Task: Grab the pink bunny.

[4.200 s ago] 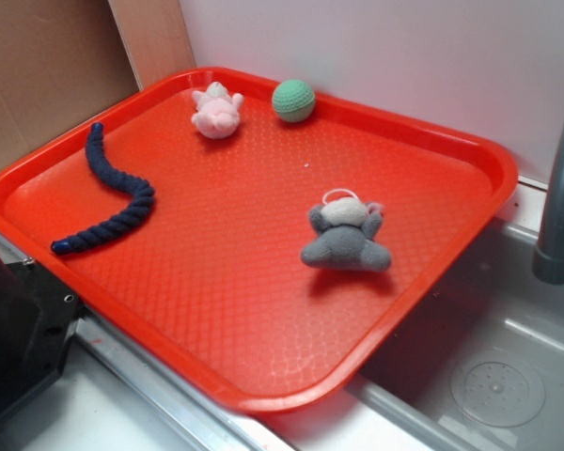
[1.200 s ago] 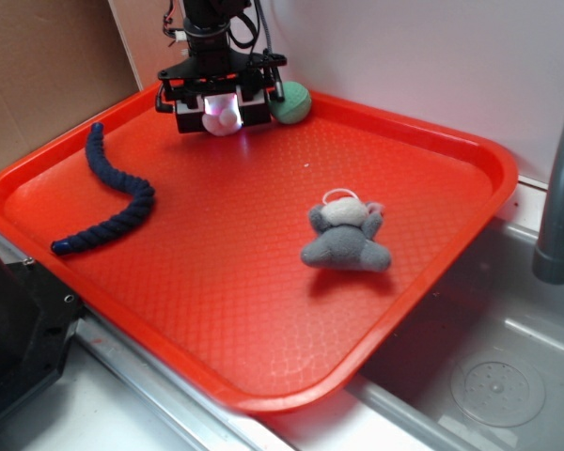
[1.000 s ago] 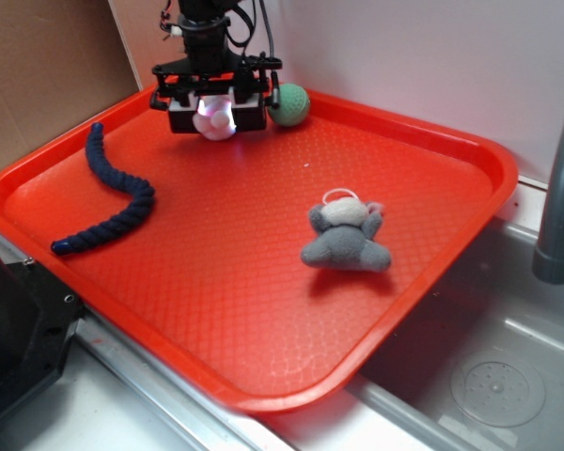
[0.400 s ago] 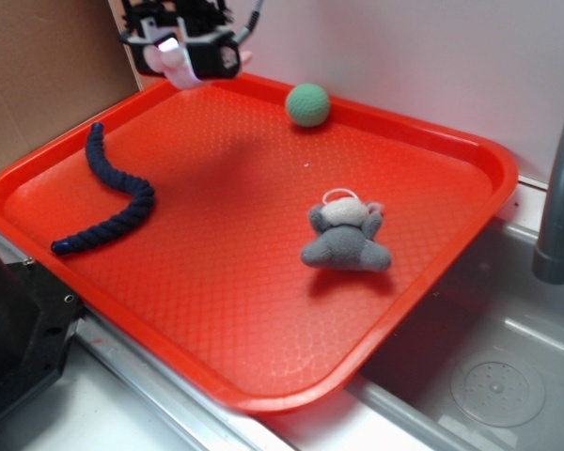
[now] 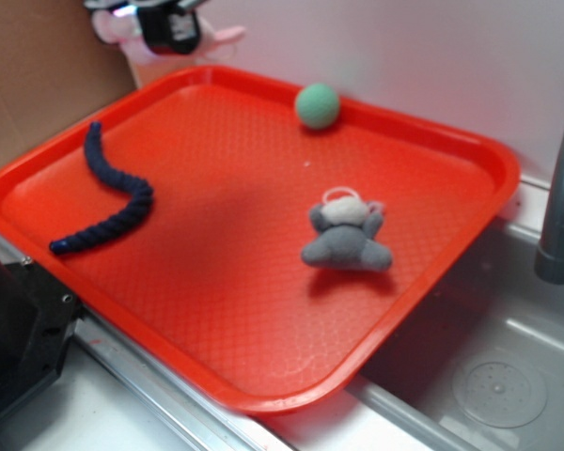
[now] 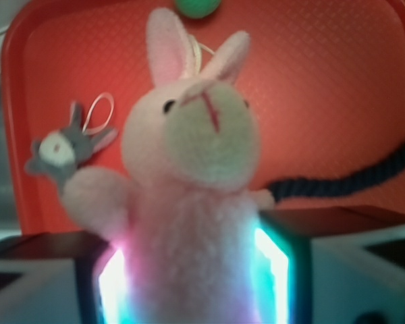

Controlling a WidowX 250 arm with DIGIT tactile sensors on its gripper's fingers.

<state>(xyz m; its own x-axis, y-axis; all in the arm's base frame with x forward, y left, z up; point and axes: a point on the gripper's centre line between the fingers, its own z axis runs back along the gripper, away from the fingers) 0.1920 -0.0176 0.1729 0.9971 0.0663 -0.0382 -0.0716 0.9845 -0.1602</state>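
Observation:
The pink bunny (image 6: 192, 182) fills the wrist view, its pale body squeezed between my two lit fingers (image 6: 111, 290) and its ears pointing up. My gripper (image 6: 192, 283) is shut on it. In the exterior view the gripper (image 5: 164, 28) hangs at the top left, above the far left corner of the red tray (image 5: 470, 150), with parts of the bunny (image 5: 221, 36) sticking out on both sides. The bunny is lifted clear of the tray.
On the tray lie a dark blue rope (image 5: 113, 202) at the left, a green knitted ball (image 5: 317, 105) by the far rim, and a grey plush animal (image 5: 346, 240) at the right. A sink basin (image 5: 498, 376) and a grey faucet (image 5: 562, 188) stand to the right.
The gripper closed on the bunny at the far side of the tray and has risen up and to the left with it. The green ball has rolled slightly to the right.

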